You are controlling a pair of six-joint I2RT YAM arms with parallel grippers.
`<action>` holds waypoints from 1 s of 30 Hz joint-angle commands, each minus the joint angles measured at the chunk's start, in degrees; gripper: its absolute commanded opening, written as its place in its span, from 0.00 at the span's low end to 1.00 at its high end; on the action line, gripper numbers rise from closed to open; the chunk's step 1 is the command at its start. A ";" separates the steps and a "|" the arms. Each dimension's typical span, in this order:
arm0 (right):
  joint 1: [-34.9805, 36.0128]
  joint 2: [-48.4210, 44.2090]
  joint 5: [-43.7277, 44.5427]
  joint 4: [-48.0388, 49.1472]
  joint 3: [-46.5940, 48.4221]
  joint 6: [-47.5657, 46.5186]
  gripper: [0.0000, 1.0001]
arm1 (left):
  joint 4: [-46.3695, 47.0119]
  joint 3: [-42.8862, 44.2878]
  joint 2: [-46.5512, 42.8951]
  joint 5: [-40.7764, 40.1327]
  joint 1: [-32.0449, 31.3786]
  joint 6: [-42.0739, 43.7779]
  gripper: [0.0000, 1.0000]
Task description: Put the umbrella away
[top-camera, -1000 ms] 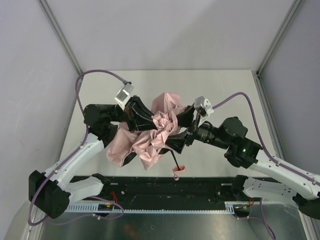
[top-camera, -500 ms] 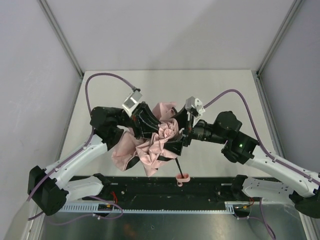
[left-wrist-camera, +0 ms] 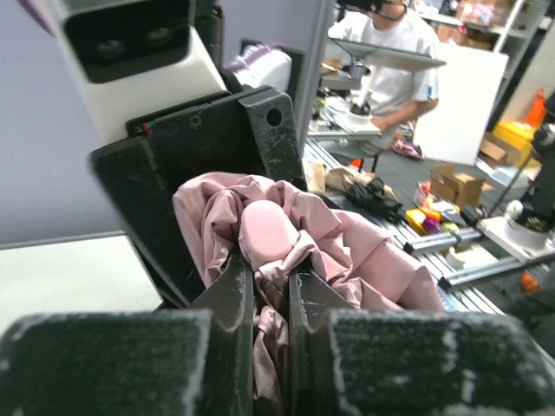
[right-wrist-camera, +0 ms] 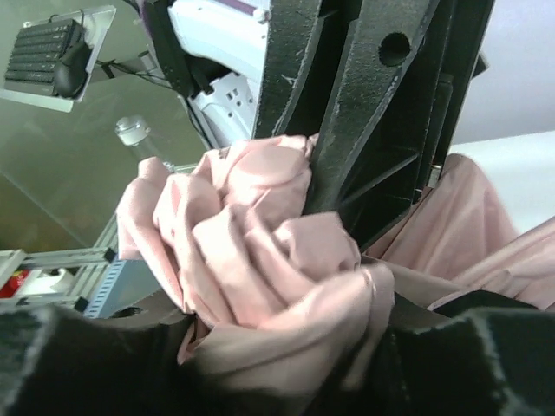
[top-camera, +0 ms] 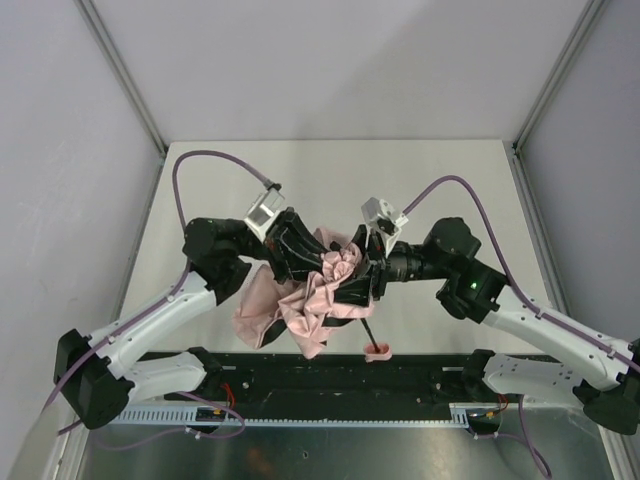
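The umbrella point(top-camera: 300, 302) is a crumpled pale pink bundle held above the table between both arms. Its thin black shaft point(top-camera: 368, 330) slants down to the small pink handle point(top-camera: 378, 351) near the front rail. My left gripper point(top-camera: 318, 262) comes in from the left; in the left wrist view it point(left-wrist-camera: 270, 276) is shut on a fold of the pink fabric point(left-wrist-camera: 364, 260). My right gripper point(top-camera: 355, 275) meets it from the right, and its jaws point(right-wrist-camera: 286, 316) are closing around a bunched wad of fabric point(right-wrist-camera: 251, 234). The two grippers almost touch.
The pale tabletop point(top-camera: 450, 180) is walled in grey on the left, back and right. A black rail point(top-camera: 330, 375) with the arm bases runs along the near edge. Purple cables point(top-camera: 210, 158) arch over both arms.
The right gripper has gone from wide open to partly open, closing on the bunched fabric. Both arms drew closer together, and the umbrella with its handle shifted slightly right and toward the front.
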 commanded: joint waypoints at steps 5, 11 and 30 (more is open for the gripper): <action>-0.27 3.72 -4.65 5.37 0.18 3.67 0.02 | 5.51 4.39 -0.63 -4.46 -2.89 6.95 0.00; -1.08 1.78 -4.12 6.20 -0.41 4.80 0.00 | 3.41 5.80 0.47 -5.57 -1.58 6.58 0.17; -20.02 -4.90 17.92 -15.72 0.36 -8.08 0.00 | -36.18 7.03 -9.86 -22.74 25.31 11.62 0.96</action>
